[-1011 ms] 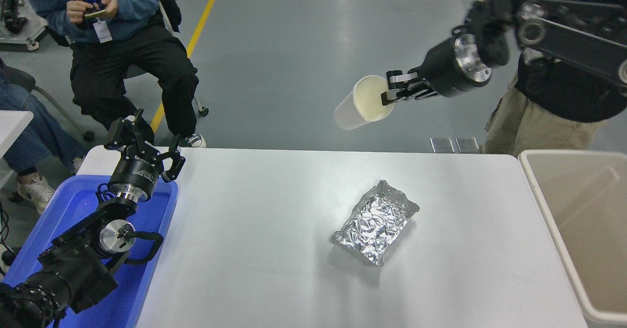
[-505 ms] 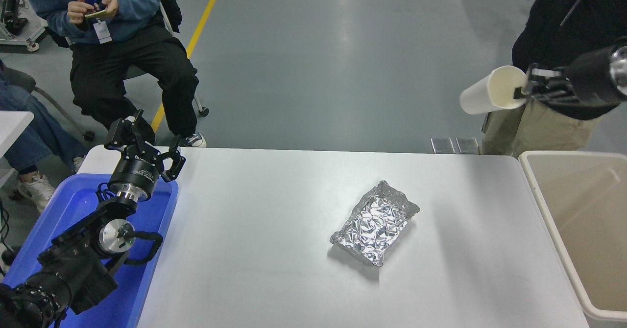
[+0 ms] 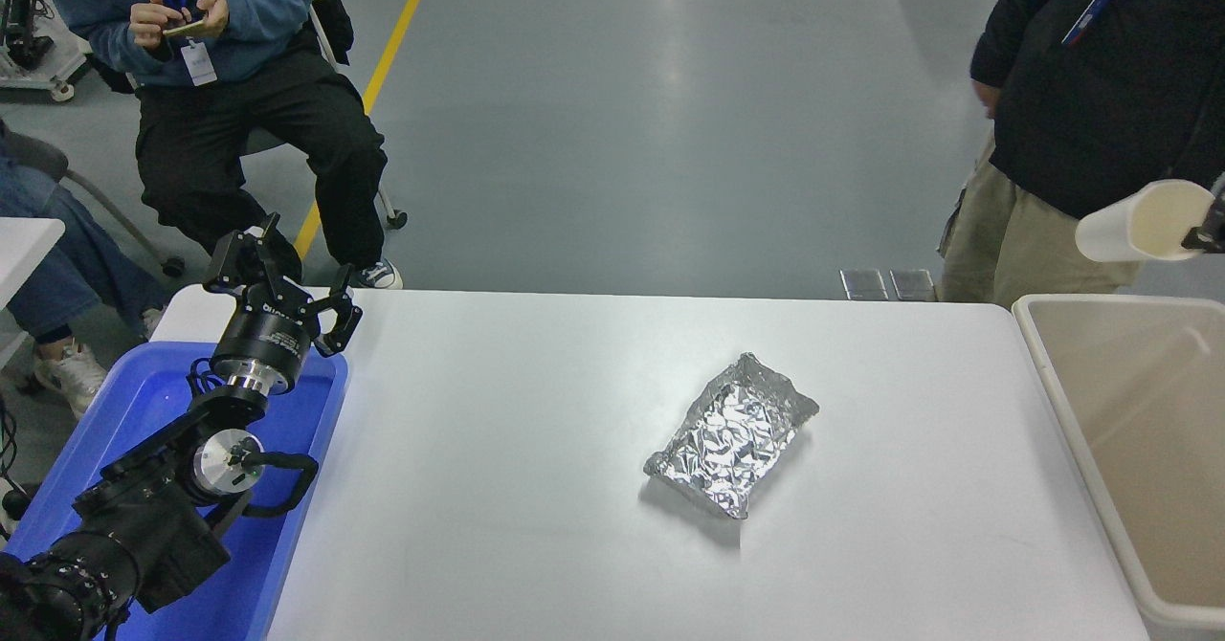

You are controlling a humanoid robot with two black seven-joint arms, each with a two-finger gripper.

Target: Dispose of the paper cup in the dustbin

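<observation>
Now carrying, with release not yet made: holding the small plain white paper cup (image 3: 1141,222) on its side in the air, past the far right corner of the white tabletop (image 3: 574,488) and above the far end of the large beige plastic dustbin (image 3: 1062,402) beside the right edge. Showing only a sliver of the black right hand (image 3: 1208,230) at the cup's rim, seemingly clamped on it. Calling next for letting go over the bin's opening. Leaving the crumpled silver foil packet (image 3: 733,433) mid-tabletop. Parking the left hand (image 3: 285,282), fingers apart, at the far left corner. Offering no readable writing anywhere.
</observation>
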